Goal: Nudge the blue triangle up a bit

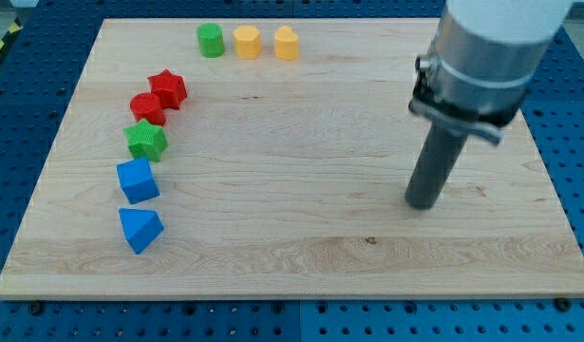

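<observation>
The blue triangle (141,229) lies on the wooden board (292,237) at the lower left. A blue cube (138,180) sits just above it. My tip (423,203) rests on the board at the view's right, far from the blue triangle and touching no block.
A green star (146,141), a red round block (146,107) and a red star (167,89) run in a curved line above the blue cube. A green cylinder (211,40) and two yellow blocks (247,42) (286,44) stand in a row at the top edge.
</observation>
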{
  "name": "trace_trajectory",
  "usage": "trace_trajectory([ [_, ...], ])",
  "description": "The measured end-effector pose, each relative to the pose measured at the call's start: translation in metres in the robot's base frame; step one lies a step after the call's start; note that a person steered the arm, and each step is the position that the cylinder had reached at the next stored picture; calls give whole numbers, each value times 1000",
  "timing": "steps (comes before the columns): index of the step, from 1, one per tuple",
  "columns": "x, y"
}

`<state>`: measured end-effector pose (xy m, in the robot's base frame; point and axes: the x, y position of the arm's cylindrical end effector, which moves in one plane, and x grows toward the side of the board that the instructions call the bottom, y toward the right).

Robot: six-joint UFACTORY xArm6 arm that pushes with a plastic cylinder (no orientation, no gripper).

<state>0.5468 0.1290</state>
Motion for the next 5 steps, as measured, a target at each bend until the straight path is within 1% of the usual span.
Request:
trace_trajectory([
  [1, 58, -35],
  [2, 71, -75],
  [3, 71, -152],
  [4, 71, -246],
  [5, 71, -309],
])
